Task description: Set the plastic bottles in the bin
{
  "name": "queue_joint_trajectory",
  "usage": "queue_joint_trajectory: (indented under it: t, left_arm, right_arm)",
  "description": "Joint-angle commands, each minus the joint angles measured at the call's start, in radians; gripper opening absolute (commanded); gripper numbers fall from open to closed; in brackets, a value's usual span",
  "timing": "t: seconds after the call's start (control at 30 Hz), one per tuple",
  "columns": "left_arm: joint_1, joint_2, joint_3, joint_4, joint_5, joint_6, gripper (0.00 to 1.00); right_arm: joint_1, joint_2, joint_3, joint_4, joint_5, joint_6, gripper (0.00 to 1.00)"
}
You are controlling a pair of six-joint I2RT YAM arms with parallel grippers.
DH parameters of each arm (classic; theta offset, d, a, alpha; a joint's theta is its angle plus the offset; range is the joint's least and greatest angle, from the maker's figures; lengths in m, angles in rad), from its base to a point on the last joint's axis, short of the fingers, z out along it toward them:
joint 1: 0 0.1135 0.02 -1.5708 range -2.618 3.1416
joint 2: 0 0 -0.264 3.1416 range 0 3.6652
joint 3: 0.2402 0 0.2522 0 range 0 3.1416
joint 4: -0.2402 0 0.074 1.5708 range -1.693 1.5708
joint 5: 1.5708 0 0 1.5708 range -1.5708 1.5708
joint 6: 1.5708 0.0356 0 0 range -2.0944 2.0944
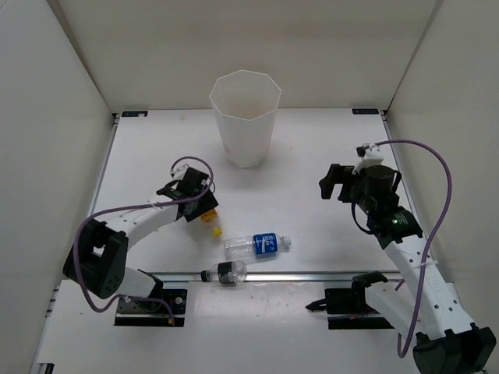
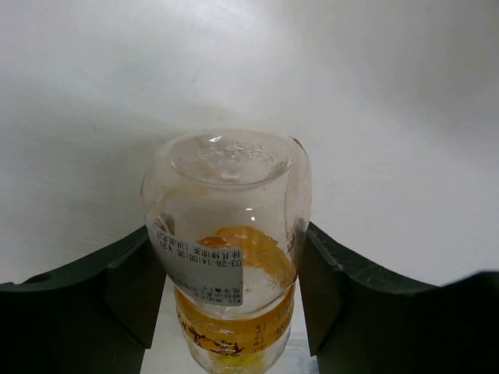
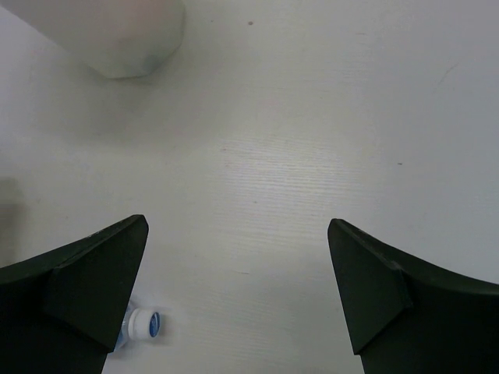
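Clenched on the yellow-capped bottle (image 2: 226, 234) at about 9 o'clock from the middle of the desk (image 1: 312, 148): the left pincer (image 1: 199, 204), dark fingers (image 2: 125, 288) pressed to both flanks across the labelled waist, probably to keep a round, slippery body from rolling out on the lift. Base nearer to the wrist camera, cap farther; impossible to tell whether already off the desk. Upright at 12 o'clock, well apart: the bin (image 1: 245, 117), mouth up to take a drop from above. Released and spread wide at 3 o'clock: the right pincer (image 1: 334, 187), nothing between its fingers, likely parked clear of the route to the bin. Loose on the desk at 6 o'clock the blue-labelled bottle (image 1: 257, 245), and at 7 o'clock the black-banded bottle (image 1: 224, 273), both waiting their turn.
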Motion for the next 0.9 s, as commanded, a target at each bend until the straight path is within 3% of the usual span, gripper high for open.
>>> queue_joint_trajectory:
  t: [0.0, 0.27, 0.4, 0.5, 0.63, 0.7, 0.77, 0.8, 0.83, 0.87]
  left_arm:
    - [0.015, -0.126, 0.196, 0.028, -0.024, 0.116, 0.32]
    - [-0.002, -0.049, 0.687, 0.179, -0.145, 0.338, 0.43]
    - [-0.020, 0.158, 0.949, 0.272, -0.202, 0.424, 0.50]
    - [-0.008, 0.352, 1.164, 0.249, -0.141, 0.425, 0.55]
    - [0.009, 0.496, 1.224, 0.333, -0.170, 0.375, 0.57]
    - [0.013, 0.551, 1.313, 0.292, -0.174, 0.355, 0.56]
    - [0.009, 0.613, 1.428, 0.258, -0.165, 0.373, 0.64]
    - [0.009, 0.628, 1.450, 0.250, -0.153, 0.378, 0.86]
    - [0.007, 0.639, 1.497, 0.237, -0.132, 0.379, 0.99]
    - [0.016, 0.653, 1.558, 0.205, -0.103, 0.370, 0.99]
  right_arm:
    - [0.042, 0.017, -0.009, 0.005, -0.077, -0.079, 0.97]
    - [0.214, 0.131, 0.006, -0.027, -0.057, -0.256, 0.98]
    - [0.200, 0.142, -0.014, 0.007, -0.129, -0.259, 0.98]
    - [0.192, 0.123, -0.037, 0.039, -0.203, -0.291, 0.97]
    - [0.218, 0.120, -0.040, 0.010, -0.217, -0.329, 0.97]
    - [0.225, 0.134, -0.036, 0.002, -0.235, -0.339, 0.98]
    - [0.228, 0.142, -0.036, -0.005, -0.283, -0.356, 0.98]
    - [0.232, 0.152, -0.036, 0.005, -0.309, -0.366, 0.98]
    - [0.238, 0.162, -0.037, -0.005, -0.368, -0.403, 0.97]
    - [0.254, 0.180, -0.033, -0.004, -0.419, -0.438, 0.97]
